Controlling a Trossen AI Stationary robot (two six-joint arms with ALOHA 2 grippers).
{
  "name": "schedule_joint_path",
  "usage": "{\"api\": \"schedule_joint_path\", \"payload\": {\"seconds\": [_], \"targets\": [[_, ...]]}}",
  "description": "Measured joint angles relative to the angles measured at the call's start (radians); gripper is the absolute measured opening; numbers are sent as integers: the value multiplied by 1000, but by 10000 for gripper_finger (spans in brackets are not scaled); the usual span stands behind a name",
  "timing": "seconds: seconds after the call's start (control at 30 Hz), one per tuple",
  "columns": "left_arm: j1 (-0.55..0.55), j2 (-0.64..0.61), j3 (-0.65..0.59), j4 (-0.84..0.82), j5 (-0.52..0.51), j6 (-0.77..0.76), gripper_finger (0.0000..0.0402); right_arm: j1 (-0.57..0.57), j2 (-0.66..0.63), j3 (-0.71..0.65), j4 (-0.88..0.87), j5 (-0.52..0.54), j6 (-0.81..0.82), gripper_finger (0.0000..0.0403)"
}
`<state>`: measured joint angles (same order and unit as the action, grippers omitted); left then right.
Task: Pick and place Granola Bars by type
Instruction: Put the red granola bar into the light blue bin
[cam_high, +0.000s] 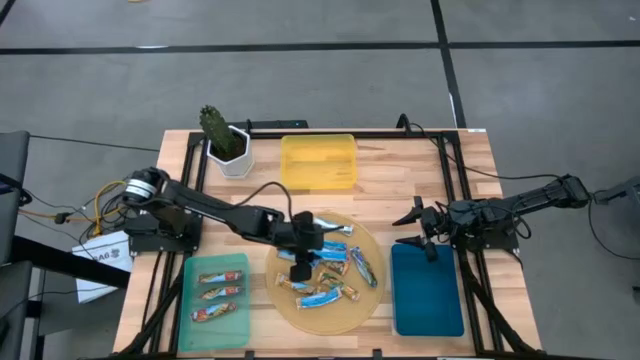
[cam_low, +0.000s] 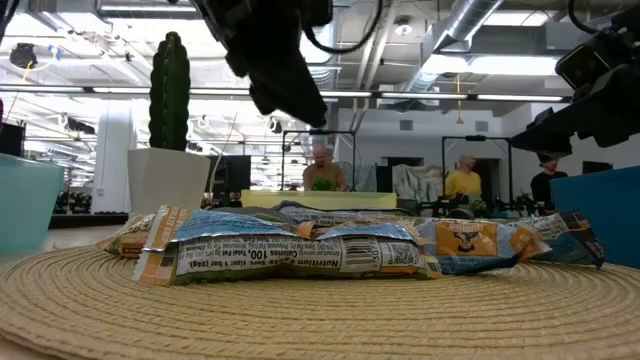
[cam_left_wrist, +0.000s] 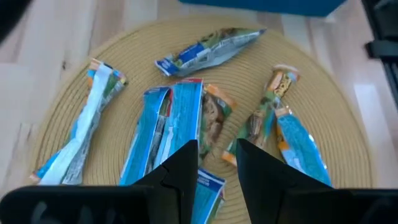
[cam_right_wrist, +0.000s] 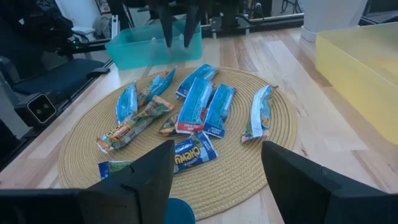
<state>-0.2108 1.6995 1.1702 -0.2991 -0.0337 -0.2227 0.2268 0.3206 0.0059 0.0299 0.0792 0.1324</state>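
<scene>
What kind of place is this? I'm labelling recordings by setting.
Probably a robotics lab in an open industrial hall: exposed ducts overhead, a framed wooden table carrying two arms, people at workstations behind.

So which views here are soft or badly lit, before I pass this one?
Left wrist view: shiny wrapped granola bars slightly soft, own dark fingers blurred. Low view: round woven straw mat blurred up close, ceiling lights bright behind. High view: even light.
</scene>
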Motion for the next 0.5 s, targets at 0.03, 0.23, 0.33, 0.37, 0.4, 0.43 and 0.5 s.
{"api": "schedule_joint_path", "payload": {"seconds": [0.03,0.23,0.33,0.37,0.4,0.43,0.5], "targets": [[0,15,7,-2,0,2,102,0,0,0,0,0,0,234],[0,85,50,-50,1,14,109,0,0,0,0,0,0,234],[1,120,58,-65,2,16,126,0,0,0,0,0,0,234],[3,130,59,-65,2,6,135,0,0,0,0,0,0,234],[2,139,61,-65,3,-3,145,0,0,0,0,0,0,234],[3,148,64,-61,3,-9,154,0,0,0,0,0,0,234],[3,163,66,-51,3,-12,174,0,0,0,0,0,0,234]]}}
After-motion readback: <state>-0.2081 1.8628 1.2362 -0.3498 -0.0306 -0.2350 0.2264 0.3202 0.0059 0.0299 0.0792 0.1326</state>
